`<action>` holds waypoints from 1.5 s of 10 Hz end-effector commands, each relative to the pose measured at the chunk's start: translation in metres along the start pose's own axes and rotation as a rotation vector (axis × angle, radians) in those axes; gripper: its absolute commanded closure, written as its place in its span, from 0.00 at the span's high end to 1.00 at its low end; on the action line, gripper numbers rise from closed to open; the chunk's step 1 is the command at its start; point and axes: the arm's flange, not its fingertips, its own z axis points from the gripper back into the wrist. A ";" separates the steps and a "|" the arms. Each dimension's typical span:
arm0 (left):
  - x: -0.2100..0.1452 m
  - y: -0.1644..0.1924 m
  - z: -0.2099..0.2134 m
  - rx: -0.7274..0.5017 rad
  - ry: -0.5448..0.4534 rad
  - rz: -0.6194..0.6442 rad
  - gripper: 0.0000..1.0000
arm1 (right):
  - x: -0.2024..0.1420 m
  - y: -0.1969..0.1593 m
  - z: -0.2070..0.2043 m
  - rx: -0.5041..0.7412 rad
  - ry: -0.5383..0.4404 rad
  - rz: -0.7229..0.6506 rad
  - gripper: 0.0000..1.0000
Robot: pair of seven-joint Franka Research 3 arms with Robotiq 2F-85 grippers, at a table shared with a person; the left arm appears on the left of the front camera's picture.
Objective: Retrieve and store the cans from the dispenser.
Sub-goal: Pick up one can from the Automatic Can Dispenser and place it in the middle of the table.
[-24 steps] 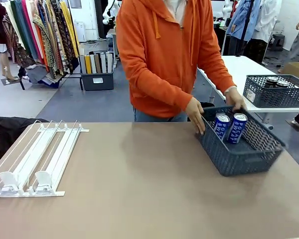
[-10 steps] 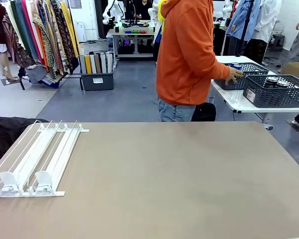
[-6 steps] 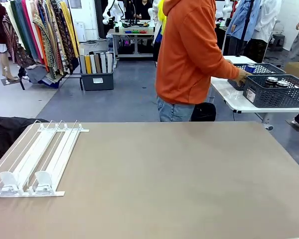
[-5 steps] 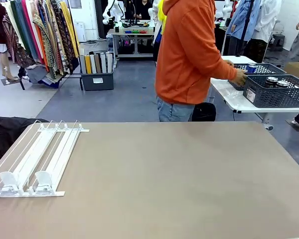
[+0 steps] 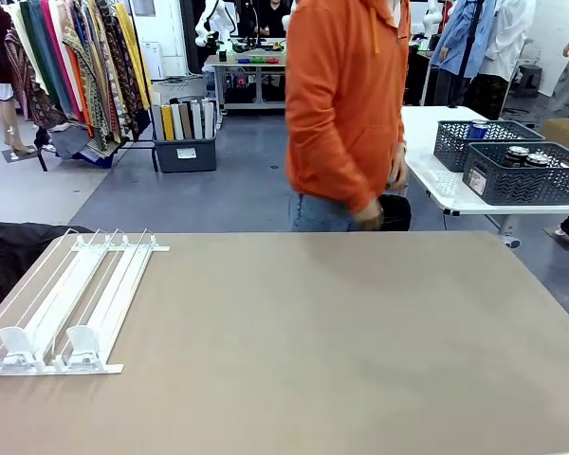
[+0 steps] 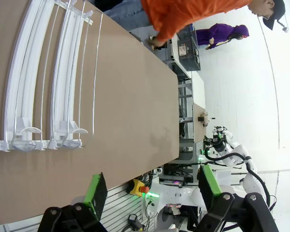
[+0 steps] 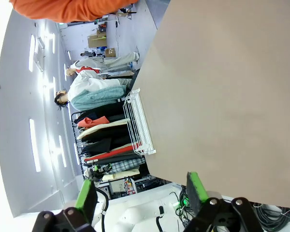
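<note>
Lying flat at the far left corner of the brown table (image 5: pixel 313 341), the white dispenser (image 5: pixel 66 303) has its long rails running away from the camera and its two small stoppers (image 5: pixel 43 346) at the near end, and its lanes hold nothing. In the left wrist view the same rack (image 6: pixel 43 82) sits up and to the left of the left gripper (image 6: pixel 152 186), well apart from it, with bare tabletop between. That gripper's green-padded fingers (image 6: pixel 95 191) stand wide apart with nothing between them, hanging off the table's edge. The right gripper (image 7: pixel 140 193) is likewise spread, its fingers (image 7: pixel 84 195) holding nothing, and the rack (image 7: pixel 137 123) shows far off at the table's other side in the right wrist view.

The cans (image 5: pixel 526 156) are not on this table. They stand in two dark mesh baskets (image 5: pixel 522 180) on a white side table (image 5: pixel 436 180) behind and to the right, far from both grippers. The nearer basket shows silver tops on dark cans, and the farther one (image 5: pixel 460 137) shows a blue can (image 5: pixel 477 130) above its rim. A person in an orange hoodie (image 5: pixel 346 104) stands between the two tables at the far edge of the brown one, one hand (image 5: pixel 368 218) hanging low and blurred, holding nothing that I can make out.
</note>
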 end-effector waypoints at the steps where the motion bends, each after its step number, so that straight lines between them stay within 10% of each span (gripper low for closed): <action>1: 0.001 0.001 -0.001 -0.023 -0.010 -0.018 1.00 | -0.002 0.003 0.002 0.000 0.008 -0.004 1.00; 15: 0.001 0.001 -0.001 -0.023 -0.010 -0.018 1.00 | -0.002 0.003 0.002 0.000 0.008 -0.004 1.00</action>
